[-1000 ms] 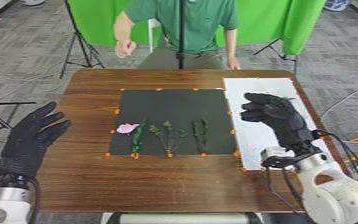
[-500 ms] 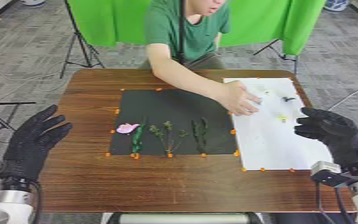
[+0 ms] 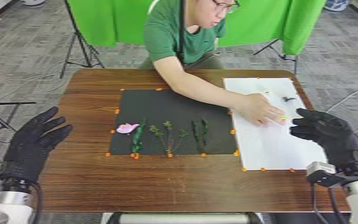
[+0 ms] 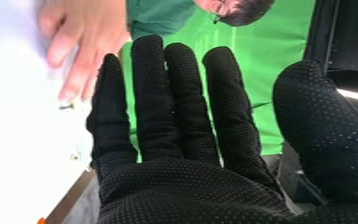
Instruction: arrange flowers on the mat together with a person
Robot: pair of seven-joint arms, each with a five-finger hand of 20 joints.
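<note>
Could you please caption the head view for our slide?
Pink flower and greenery on black mat; a person's hand over white sheet.

Brown table: black mat mid, white mat right of it, orange tabs along mat edges

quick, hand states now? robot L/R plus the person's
Left hand: open, empty.
Right hand: open, empty.
Person's hand: over the white sheet, at a small yellow piece; can't tell if gripped.
</note>
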